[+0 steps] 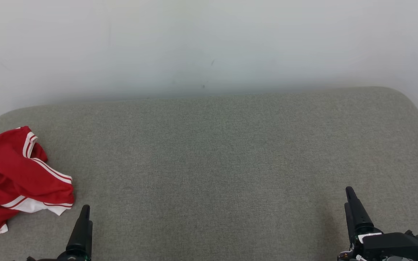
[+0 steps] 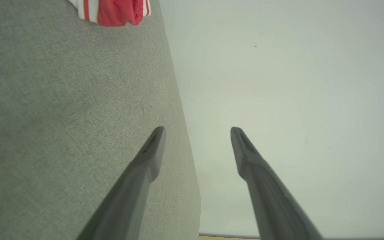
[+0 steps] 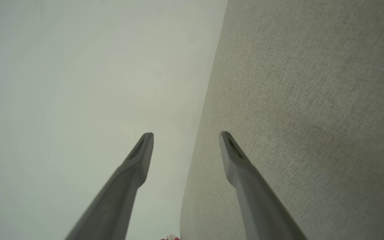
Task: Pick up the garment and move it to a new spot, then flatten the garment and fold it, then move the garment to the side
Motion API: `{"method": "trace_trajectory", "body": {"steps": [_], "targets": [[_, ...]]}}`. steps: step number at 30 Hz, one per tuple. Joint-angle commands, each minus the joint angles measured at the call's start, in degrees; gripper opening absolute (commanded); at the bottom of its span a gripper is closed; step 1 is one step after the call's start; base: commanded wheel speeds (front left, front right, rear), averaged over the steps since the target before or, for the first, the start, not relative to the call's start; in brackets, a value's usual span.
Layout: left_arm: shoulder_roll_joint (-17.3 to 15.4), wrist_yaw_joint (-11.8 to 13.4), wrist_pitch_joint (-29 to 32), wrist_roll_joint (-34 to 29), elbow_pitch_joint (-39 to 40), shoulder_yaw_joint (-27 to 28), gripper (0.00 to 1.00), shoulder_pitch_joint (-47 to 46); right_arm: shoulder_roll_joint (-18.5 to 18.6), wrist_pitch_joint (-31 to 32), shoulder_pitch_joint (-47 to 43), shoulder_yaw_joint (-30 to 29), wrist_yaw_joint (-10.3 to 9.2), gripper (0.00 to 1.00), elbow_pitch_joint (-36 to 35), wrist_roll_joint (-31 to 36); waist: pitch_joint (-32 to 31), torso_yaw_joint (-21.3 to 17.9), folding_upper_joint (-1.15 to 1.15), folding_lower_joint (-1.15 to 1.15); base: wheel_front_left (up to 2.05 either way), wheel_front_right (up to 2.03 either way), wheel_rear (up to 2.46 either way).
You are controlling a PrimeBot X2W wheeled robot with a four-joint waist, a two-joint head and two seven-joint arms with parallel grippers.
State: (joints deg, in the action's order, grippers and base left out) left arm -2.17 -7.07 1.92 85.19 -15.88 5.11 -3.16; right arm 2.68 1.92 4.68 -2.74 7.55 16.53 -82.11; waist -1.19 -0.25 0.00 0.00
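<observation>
- At the far left edge of the grey cushion, the red garment lay crumpled, partly out of the head view.
- Our left gripper and right gripper both had fingers spread, holding nothing, clear of the garment.
- We judged 0 of the 3 steps done: pickup, flattening and folding, and moving aside were all left to do.
</observation>
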Motion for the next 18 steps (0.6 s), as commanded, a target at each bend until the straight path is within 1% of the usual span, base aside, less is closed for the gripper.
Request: {"method": "trace_trajectory", "body": {"steps": [1,9,14,18], "targets": [[-0.3,0.2,-0.6,-2.1,1.2,0.1,1.0,-0.6,0.2,-0.6,0.7,0.4,-0.02,1.0,-0.7,2.3,-0.1,0.0,0.0,0.0,0.0,0.0,0.0],[-0.4,2.5,-2.6,-12.1,2.7,-1.2,1.0,0.4,0.2,-2.6,0.3,1.6,-0.02,1.0,-0.6,13.7,-0.6,-0.1,0.0,0.0,0.0,0.0,0.0],[-0.4,3.1,-3.7,-19.4,2.6,-2.5,1.0,0.7,0.2,-3.7,0.2,2.7,-0.03,1.0,-0.7,20.0,-0.8,-0.2,0.0,0.0,0.0,0.0,0.0],[-0.5,4.0,-4.5,-25.5,2.5,-3.3,1.0,0.8,0.2,-4.5,0.2,3.5,-0.03,1.0,-0.6,25.6,-1.0,-0.3,0.0,0.0,0.0,0.0,0.0]]}}
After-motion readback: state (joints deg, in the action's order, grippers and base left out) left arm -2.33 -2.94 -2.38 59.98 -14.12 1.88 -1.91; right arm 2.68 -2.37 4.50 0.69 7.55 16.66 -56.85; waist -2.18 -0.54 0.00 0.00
